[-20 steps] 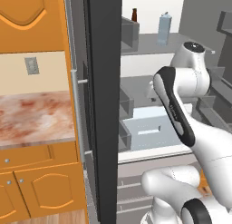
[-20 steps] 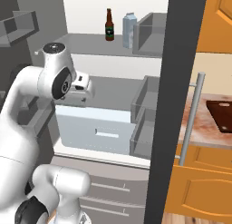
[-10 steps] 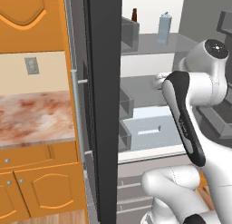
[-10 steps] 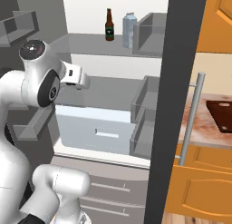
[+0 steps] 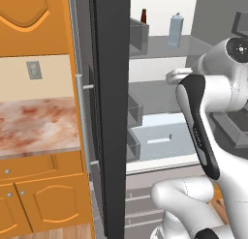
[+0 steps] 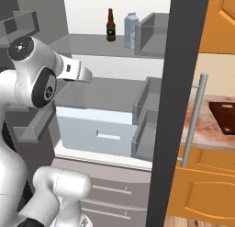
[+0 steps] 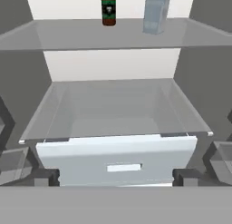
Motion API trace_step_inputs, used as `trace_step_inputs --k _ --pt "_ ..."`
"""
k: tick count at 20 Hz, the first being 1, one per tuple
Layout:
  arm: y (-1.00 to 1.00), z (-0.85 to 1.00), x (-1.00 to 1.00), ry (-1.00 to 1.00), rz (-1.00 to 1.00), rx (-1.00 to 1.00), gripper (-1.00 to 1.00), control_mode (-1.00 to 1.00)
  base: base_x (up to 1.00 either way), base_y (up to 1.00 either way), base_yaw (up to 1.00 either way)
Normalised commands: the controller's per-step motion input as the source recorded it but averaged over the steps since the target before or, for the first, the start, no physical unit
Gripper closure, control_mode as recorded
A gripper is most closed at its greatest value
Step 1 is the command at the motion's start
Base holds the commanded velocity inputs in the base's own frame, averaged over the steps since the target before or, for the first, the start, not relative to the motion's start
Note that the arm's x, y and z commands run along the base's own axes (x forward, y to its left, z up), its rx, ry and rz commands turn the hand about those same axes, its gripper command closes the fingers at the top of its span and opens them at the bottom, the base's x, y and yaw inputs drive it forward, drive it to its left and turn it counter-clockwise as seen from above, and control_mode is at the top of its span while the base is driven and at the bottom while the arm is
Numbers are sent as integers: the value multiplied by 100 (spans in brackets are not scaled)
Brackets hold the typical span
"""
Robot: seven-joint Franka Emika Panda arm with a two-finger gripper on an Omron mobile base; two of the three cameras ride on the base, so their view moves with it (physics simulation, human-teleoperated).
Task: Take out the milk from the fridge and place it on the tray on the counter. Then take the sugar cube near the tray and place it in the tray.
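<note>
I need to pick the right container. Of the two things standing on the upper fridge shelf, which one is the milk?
The milk is the pale blue-grey gable-top carton, standing to the right of the dark brown bottle in the right base view.

Light: even, flat, rendered, no visible lamp | Brightest: white back wall of the fridge (image 7: 113, 64) ahead of the tool | Shadows: soft grey under the shelves, none cast hard | Glare: none | Focus: mildly soft throughout, coarse edges | Edge distortion: none seen | Door edge: near black, detail lost
</note>
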Motion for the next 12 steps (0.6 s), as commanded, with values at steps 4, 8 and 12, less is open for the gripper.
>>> trace_step_inputs --k 4,8,12 --pt "-3 55 0 -11 -19 0 -100 -100 0 0 0" --pt "-6 53 2 -15 -17 0 -100 -100 0 0 0" --pt "-25 44 10 -16 -11 0 -100 -100 0 0 0"
